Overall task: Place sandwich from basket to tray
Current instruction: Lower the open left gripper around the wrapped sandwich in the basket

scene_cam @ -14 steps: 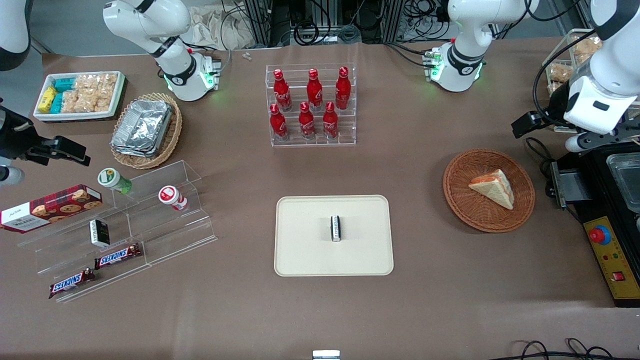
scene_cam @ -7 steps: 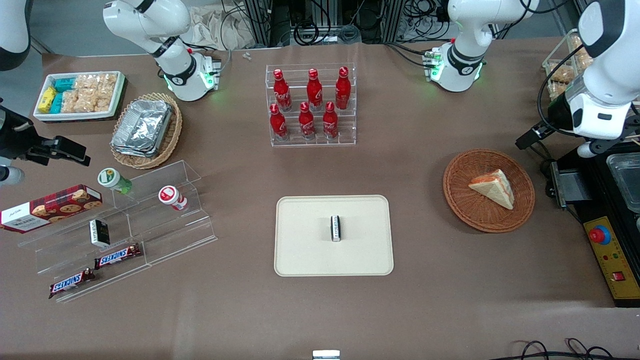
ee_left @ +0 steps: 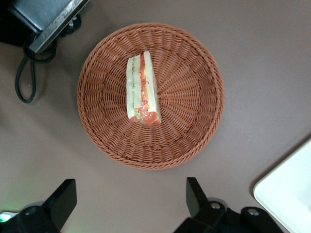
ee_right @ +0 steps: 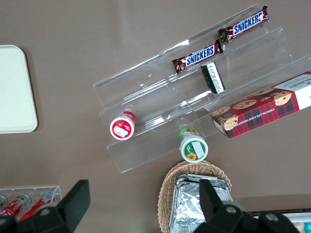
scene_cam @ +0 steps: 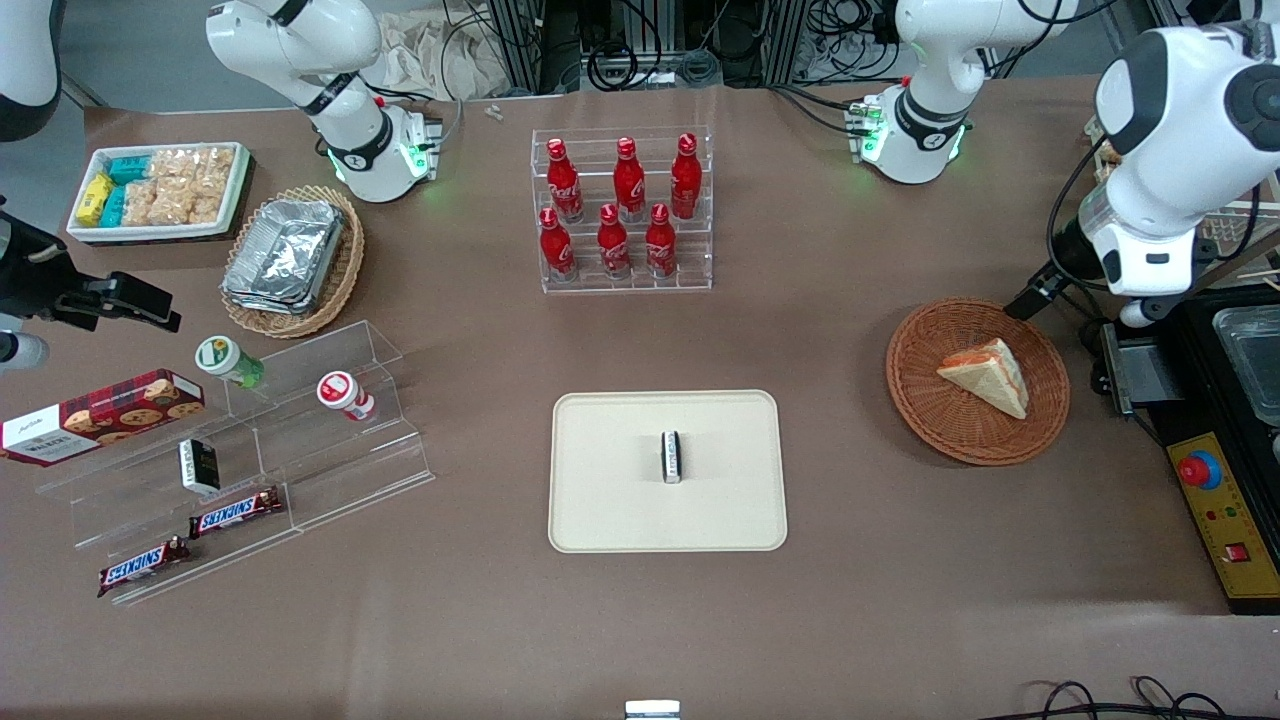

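The sandwich (ee_left: 142,89) is seen lying in the basket (ee_left: 194,131), near its middle, with the layered filling edge turned up toward the wrist camera. The basket stands on the counter (scene_cam: 860,600) toward the working arm's end. The hand (ee_left: 131,204) is held high above the counter, over the basket; its two fingers (ee_left: 195,194) are spread wide apart and nothing is held between them. In the front view the hand itself is mostly covered by the arm's wrist.

The step in hand is judged to be the approach: the sandwich has not yet been touched, and the task is only at its beginning. For the next move, the hand probably has to be brought over the sandwich, lowered into the basket, and closed across the two bread faces, gently, because the bread looks soft and may be squeezed.

The tray (scene_cam: 600,500) lies well apart from the basket, near the middle of the counter. A small black-and-white packet (scene_cam: 672,457) already stands at its centre, so free space beside it should be chosen for the sandwich.
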Controlling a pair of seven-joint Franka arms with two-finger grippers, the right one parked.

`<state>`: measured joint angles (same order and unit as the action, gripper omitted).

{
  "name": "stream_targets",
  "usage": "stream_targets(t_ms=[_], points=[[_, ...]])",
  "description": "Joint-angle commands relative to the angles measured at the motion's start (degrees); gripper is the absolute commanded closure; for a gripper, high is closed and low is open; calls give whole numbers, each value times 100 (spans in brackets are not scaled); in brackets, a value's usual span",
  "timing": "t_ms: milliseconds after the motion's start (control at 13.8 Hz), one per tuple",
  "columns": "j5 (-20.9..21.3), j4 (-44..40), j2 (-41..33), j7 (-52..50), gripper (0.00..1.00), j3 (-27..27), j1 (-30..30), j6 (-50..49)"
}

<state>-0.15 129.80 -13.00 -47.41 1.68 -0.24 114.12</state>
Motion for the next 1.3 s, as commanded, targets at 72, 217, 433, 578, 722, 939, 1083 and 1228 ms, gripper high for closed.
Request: stream_targets(t_ms=[72,217,433,578,722,939,1083,1228], points=[[42,142,350,-392,0,43,6,435],[59,256,421,-392,0,43,-3,663],[68,300,570,-392,0,34,15,830],[68,414,711,-392,0,34,15,1119],[77,476,851,-401,0,25,15,1357],[235,476,1088,-401,0,8,24,1551],[244,476,1264,-410,0,8,32,1718],[244,476,1422,-445,0,-53,41,1859]])
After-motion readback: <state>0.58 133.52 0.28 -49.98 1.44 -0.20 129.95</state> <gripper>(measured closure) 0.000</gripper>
